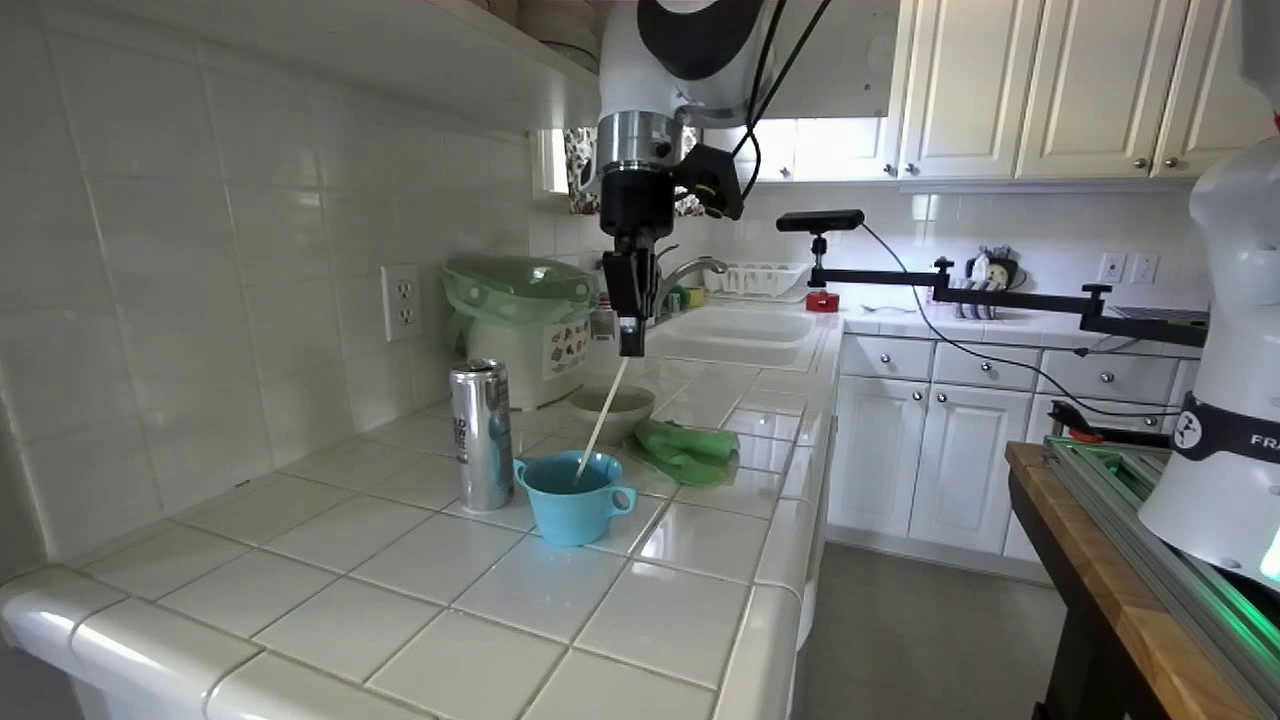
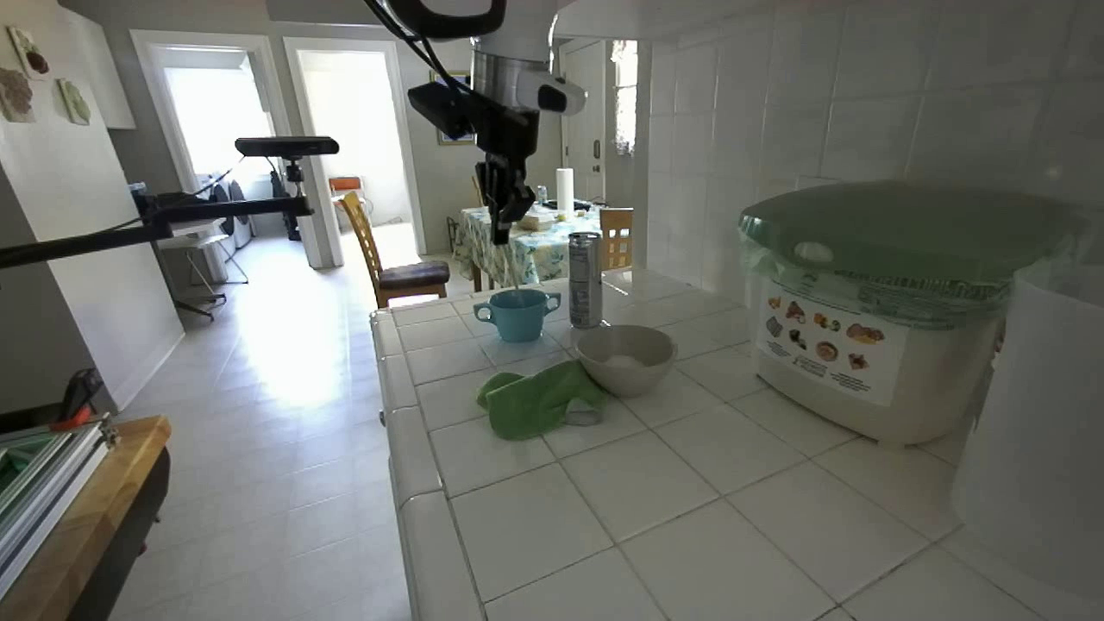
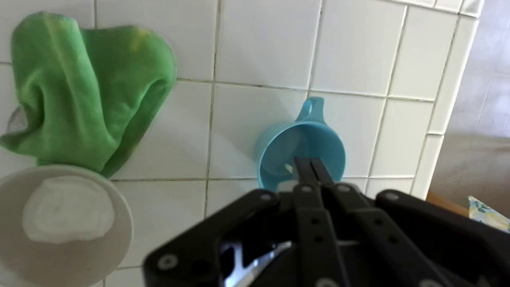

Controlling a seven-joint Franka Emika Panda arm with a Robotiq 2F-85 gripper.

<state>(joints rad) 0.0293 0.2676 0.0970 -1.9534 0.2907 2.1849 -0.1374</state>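
Note:
My gripper (image 1: 632, 348) points down above a light-blue two-handled cup (image 1: 568, 515). Its fingers (image 3: 310, 161) are closed together on the upper end of a thin pale stick (image 1: 604, 415). The stick slants down into the cup, and its lower end shows inside in the wrist view (image 3: 288, 168). The cup (image 2: 517, 317) stands upright on the white tiled counter, with one handle hidden in the wrist view. A silver can (image 1: 482, 435) stands upright beside the cup. A grey-beige bowl (image 2: 626, 358) and a crumpled green cloth (image 3: 91, 87) lie close by.
A pale bin with a green lid (image 1: 525, 310) stands against the tiled wall. A shelf (image 1: 400, 50) overhangs the counter. The counter's rounded edge (image 1: 775, 560) drops to the floor. A camera on a black arm (image 1: 820, 222) stands off the counter. A white container (image 2: 1035, 448) is at the side.

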